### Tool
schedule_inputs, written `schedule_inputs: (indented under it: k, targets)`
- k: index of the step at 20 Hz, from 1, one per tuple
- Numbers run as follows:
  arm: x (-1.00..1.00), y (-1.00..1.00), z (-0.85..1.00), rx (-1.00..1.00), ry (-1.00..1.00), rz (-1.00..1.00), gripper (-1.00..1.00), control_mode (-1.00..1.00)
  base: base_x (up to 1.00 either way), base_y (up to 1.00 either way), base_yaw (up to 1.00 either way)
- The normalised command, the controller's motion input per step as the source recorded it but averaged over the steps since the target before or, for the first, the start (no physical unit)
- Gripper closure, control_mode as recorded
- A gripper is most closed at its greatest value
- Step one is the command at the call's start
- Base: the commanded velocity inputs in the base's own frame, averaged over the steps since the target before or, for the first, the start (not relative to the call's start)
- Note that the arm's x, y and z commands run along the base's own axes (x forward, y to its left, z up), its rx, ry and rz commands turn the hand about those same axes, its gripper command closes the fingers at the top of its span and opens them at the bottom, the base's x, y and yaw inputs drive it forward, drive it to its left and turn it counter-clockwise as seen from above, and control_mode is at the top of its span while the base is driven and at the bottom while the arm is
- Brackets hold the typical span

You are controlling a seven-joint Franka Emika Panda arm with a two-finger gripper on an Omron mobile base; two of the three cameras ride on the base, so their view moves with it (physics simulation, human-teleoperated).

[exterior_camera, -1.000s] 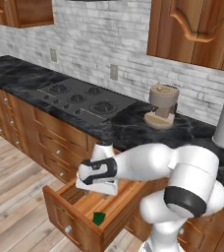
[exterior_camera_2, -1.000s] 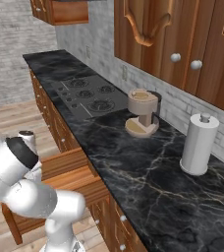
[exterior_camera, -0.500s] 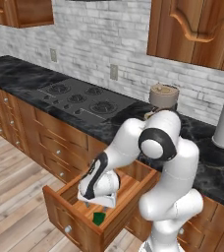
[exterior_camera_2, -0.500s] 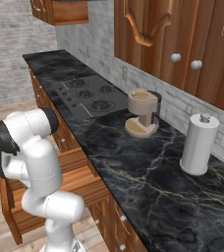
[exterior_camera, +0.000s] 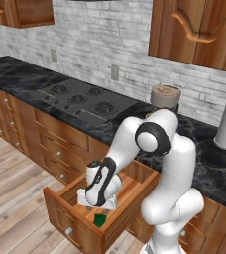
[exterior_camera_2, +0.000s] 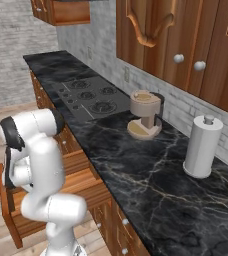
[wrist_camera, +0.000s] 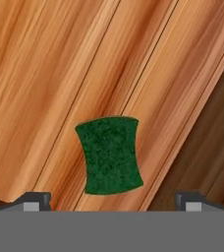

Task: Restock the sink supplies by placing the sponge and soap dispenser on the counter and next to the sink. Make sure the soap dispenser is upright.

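From the left side, the arm bends down into the open drawer point(exterior_camera: 65, 208), and the sponge point(exterior_camera: 100, 220) lies on its floor near the front edge, just under the gripper point(exterior_camera: 98, 207). From the right, the counter point(exterior_camera_2: 151, 175) has free room. At the hand, fingers point(wrist_camera: 33, 201) are spread wide, the sponge between them, untouched.

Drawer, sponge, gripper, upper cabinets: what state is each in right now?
drawer: pulled open.
sponge: lying flat on the drawer floor, green side up, ungrasped.
gripper: open, fingertips spread wide either side of the sponge, above it.
upper cabinet doors: closed.
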Motion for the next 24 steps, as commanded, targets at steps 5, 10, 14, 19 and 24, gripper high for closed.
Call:
schedule_inputs:
  k: [5, 10, 14, 19, 24]
  targets:
    - [0.16, 0.00, -0.38, -0.05, 0.00, 0.07, -1.00, -1.00, 0.00, 0.00, 0.00]
    - [0.04, 0.00, -0.50, -0.03, 0.00, 0.13, -1.00, -1.00, 0.00, 0.00, 0.00]
    - [0.00, 0.00, -0.53, -0.02, 0.00, 0.14, -1.00, -1.00, 0.00, 0.00, 0.00]
    - [0.00, 0.00, -0.47, 0.00, -0.01, 0.12, -1.00, -1.00, 0.00, 0.00, 0.00]
    - [0.00, 0.00, -0.52, 0.00, -0.10, 0.07, -1.00, -1.00, 0.00, 0.00, 0.00]
